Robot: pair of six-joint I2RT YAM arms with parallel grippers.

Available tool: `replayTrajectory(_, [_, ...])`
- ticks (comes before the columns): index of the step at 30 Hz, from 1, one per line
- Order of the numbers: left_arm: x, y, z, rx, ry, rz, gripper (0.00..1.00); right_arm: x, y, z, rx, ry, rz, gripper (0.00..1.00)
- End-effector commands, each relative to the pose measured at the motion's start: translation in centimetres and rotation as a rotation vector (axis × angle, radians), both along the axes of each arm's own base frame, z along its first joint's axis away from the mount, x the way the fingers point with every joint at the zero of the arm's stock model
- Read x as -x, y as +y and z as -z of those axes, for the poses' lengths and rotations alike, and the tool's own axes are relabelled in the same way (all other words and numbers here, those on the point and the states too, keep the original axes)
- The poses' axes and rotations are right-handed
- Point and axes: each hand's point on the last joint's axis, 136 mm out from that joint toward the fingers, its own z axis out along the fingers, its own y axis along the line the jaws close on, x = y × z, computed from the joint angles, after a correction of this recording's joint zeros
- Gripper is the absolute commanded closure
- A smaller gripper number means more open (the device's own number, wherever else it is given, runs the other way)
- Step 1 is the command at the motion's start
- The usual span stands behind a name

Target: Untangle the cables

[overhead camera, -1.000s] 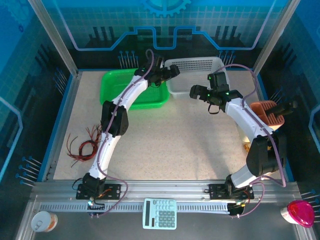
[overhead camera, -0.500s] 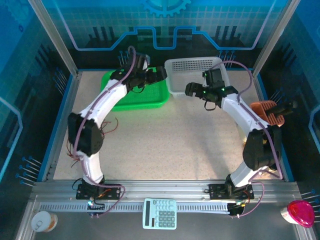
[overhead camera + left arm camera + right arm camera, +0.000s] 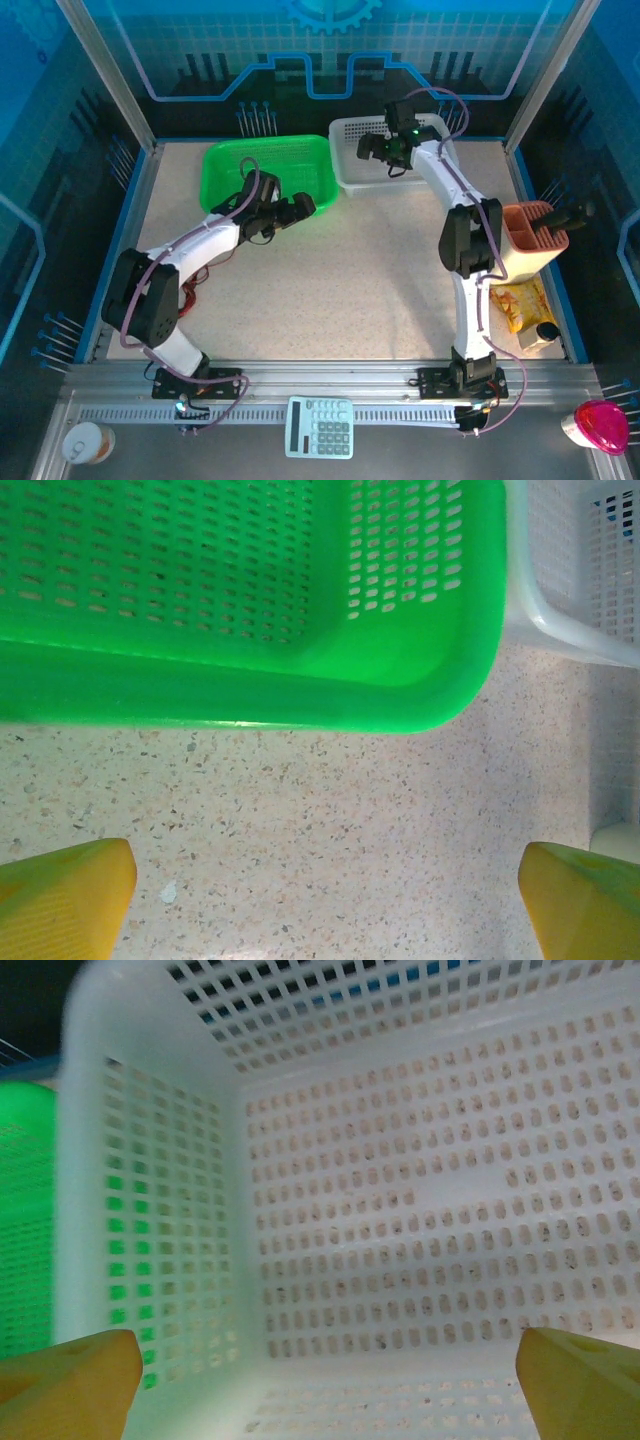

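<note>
The cables (image 3: 188, 296) are thin red and black wires lying on the table at the left, mostly hidden behind my left arm. My left gripper (image 3: 303, 204) hovers over bare table just in front of the green basket's (image 3: 230, 160) near right corner. In the left wrist view the left gripper (image 3: 325, 910) is open, its yellow fingertips (image 3: 62, 900) wide apart with nothing between them, facing the green basket (image 3: 300, 680). My right gripper (image 3: 366, 148) hovers above the white basket (image 3: 425, 125). It is open too (image 3: 325, 1385), over the white basket's perforated floor (image 3: 420, 1260).
An orange holder (image 3: 535, 240) with a black tool stands at the right edge, a yellow packet (image 3: 515, 302) lies in front of it. A calculator (image 3: 320, 427), a cup (image 3: 85, 442) and a pink object (image 3: 600, 425) sit on the front rail.
My left arm has moved back from above the green basket to over the table in front of it, now covering most of the cables. The right gripper has moved away to above the white basket.
</note>
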Motion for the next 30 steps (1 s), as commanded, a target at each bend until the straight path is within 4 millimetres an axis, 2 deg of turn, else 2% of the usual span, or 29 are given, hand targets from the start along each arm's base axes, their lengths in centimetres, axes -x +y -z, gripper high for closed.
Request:
replayTrajectory(1, [-1.5, -1.1, -2.3, 0.068, -0.1, 0.007, 0.01, 0.7, -1.5, 2.1, 0.067, 0.097, 0.0, 0.04])
replayTrajectory(11, [-5.4, -1.9, -1.1, 0.07, -0.134, -0.017, 0.01, 2.2, -3.3, 3.4, 0.104, 0.147, 0.004, 0.04])
replayTrajectory(16, [-7.1, -1.0, -1.2, 0.069, -0.15, -0.055, 0.01, 3.1, -4.4, 4.1, 0.108, 0.17, 0.022, 0.04])
replayTrajectory(20, [-8.2, 0.5, -1.2, 0.066, -0.162, -0.092, 0.01, 3.9, -5.0, 4.3, 0.094, 0.179, 0.037, 0.04])
replayTrajectory(25, [-9.0, 2.0, -1.7, 0.078, -0.163, -0.11, 0.01, 3.6, -4.3, 2.1, 0.044, 0.112, 0.001, 0.04])
replayTrajectory(28, [-8.6, 1.3, -3.4, 0.107, -0.189, -0.056, 0.01, 3.0, -3.3, -0.5, 0.001, 0.047, -0.042, 0.04])
replayTrajectory(30, [-7.9, 0.7, -5.4, 0.131, -0.21, -0.008, 0.01, 2.8, -2.6, -2.7, -0.027, -0.011, -0.065, 0.04])
